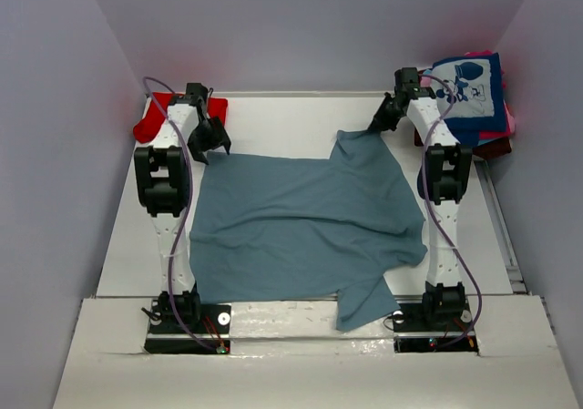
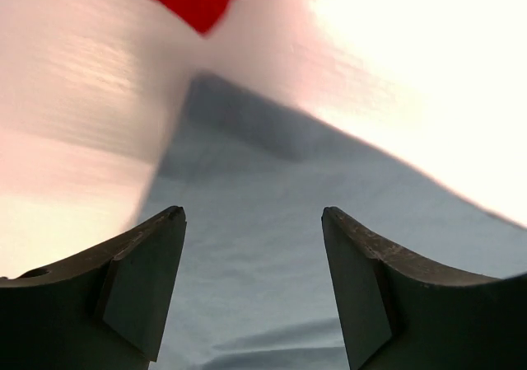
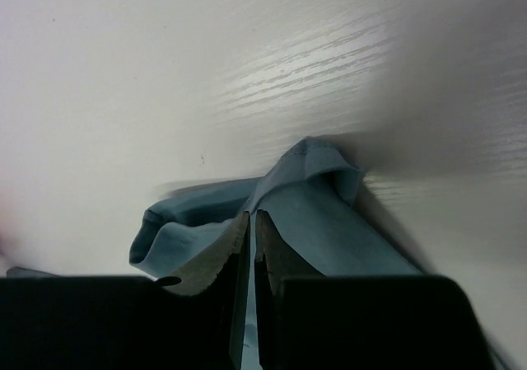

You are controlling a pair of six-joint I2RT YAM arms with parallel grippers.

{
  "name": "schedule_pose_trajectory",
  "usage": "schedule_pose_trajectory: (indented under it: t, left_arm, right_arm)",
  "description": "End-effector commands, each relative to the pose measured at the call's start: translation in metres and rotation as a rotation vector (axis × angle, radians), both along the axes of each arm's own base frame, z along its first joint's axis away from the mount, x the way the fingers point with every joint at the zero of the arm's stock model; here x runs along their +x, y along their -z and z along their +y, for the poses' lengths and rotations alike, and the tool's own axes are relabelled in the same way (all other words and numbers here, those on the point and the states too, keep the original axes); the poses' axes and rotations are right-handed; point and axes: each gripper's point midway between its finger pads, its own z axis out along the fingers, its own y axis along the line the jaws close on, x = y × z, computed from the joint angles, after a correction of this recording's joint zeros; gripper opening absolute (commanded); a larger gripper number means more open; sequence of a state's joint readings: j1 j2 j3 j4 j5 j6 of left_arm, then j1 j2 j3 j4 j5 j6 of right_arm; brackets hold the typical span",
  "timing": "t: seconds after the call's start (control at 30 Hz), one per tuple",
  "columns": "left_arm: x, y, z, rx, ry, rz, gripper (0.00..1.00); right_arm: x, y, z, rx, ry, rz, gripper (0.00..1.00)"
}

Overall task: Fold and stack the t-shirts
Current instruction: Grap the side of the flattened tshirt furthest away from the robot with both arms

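Grey-blue t-shirt (image 1: 301, 218) lay spread; right tool (image 3: 251, 219) pinched one far corner, left tool (image 2: 254, 215) gaped over the other (should grip hem squarely).

Both arms extend forward from their bases. Left gripper (image 1: 211, 140): jaws wide apart, angled downward, holding nothing. Right gripper (image 1: 383, 117): jaws pressed together, pinching an edge of the grey-blue t-shirt (image 1: 301, 218).

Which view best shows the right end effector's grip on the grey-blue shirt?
Right wrist: the right end effector is shut on a bunched corner of the grey-blue t-shirt. Top external shows that grip small, at the shirt's far right corner; left wrist shows only flat fabric.
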State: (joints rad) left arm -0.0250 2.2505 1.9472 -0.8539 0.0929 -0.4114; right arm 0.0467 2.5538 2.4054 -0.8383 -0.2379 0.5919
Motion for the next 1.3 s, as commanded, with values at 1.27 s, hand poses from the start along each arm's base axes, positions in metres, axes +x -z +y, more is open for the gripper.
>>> schedule_pose_trajectory:
  t: [1.27]
  left_arm:
    - [0.016, 0.017, 0.013, -0.001, 0.046, 0.009, 0.64]
  right_arm:
    - [0.010, -0.014, -0.005, -0.020, 0.005, -0.042, 0.44]
